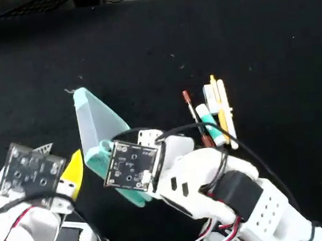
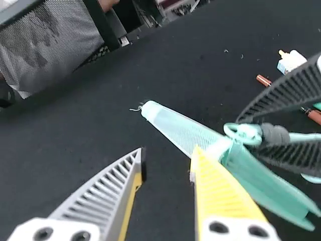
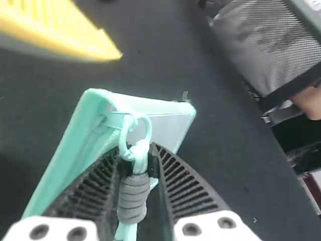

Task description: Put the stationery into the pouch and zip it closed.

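Over at the left, the left claw (image 2: 167,159) hangs low above the black table (image 1: 245,39) with its grey and yellow fingers spread apart and nothing between them. The yellow fingertip sits just beside the long edge of the pouch (image 1: 97,125); whether it touches cannot be told. The mint, half-clear pouch lies slantwise. Its narrow far corner points toward the table's far edge, and its near end is tucked under the right arm's wrist. Black table surface runs from that far corner to the far edge, and also out to the left of the pouch. About midway along the pouch, the right claw (image 3: 136,149) is clenched on the zipper pull (image 3: 134,193), a grey wrapped cord tied to a pale ring on the slider, with its dark ribbed fingers pressed against both sides of the cord. Whether the zip is open or drawn shut cannot be told. To the right, the stationery (image 1: 216,113) lies on the table outside the pouch, in a tight bundle just beyond the right arm. It includes a brown pen (image 1: 191,106), a teal-capped tube (image 1: 207,120), a small white piece (image 1: 209,94) and yellow pens (image 1: 223,110). A strip of table separates this bundle from the pouch's right edge, and more black table stretches away to its right.
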